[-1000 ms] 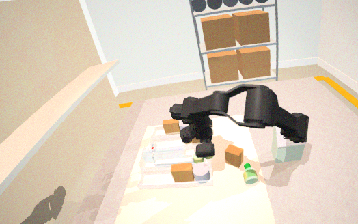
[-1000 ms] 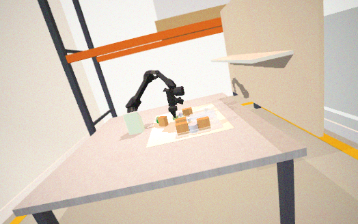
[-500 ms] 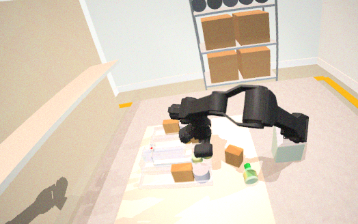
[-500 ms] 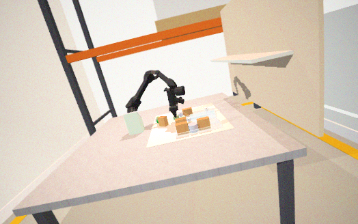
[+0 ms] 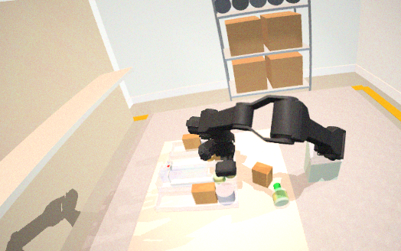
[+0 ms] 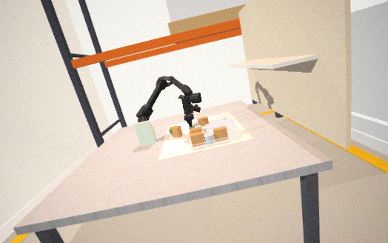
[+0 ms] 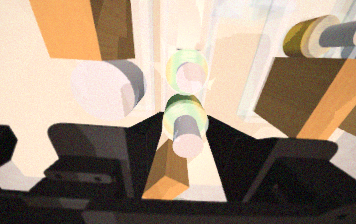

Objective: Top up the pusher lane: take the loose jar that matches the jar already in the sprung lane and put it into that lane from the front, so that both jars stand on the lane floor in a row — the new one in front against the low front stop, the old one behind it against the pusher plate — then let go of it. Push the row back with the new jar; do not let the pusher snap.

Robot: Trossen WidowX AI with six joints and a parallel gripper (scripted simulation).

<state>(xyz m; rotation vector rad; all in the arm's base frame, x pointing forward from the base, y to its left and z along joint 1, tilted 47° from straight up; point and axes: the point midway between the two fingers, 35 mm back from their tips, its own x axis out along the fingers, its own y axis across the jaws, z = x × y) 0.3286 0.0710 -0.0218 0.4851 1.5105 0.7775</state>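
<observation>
Jar (image 7: 186,117), round, pale-capped, glossy, pinched upright.

Grey shelf rack (image 5: 311,69) holding brown boxes (image 5: 245,36) by pale wall (image 5: 161,46); orange beam (image 6: 155,44).

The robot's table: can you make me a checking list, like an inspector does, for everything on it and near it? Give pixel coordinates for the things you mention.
Surface: pale mat (image 5: 268,233) (image 6: 170,152) on a speckled table (image 6: 122,185)
Job's things: held jar (image 7: 186,117), its cap toward the wrist camera; lane jar (image 7: 175,65) just ahead, in the middle lane; whether they touch, cannot tell
Clutter: green-capped bottle (image 5: 281,196) beside a loose orange-brown block (image 5: 262,174) (image 6: 176,131); white-topped cylinder (image 5: 226,194) (image 7: 102,89) in a side lane
Gripper: pincer (image 5: 226,175) (image 6: 190,125) (image 7: 184,117) shut on the held jar
Cables: nothing seen
Surroundings: shelf rack (image 5: 266,91) with boxes; orange beams (image 6: 155,44)
</observation>
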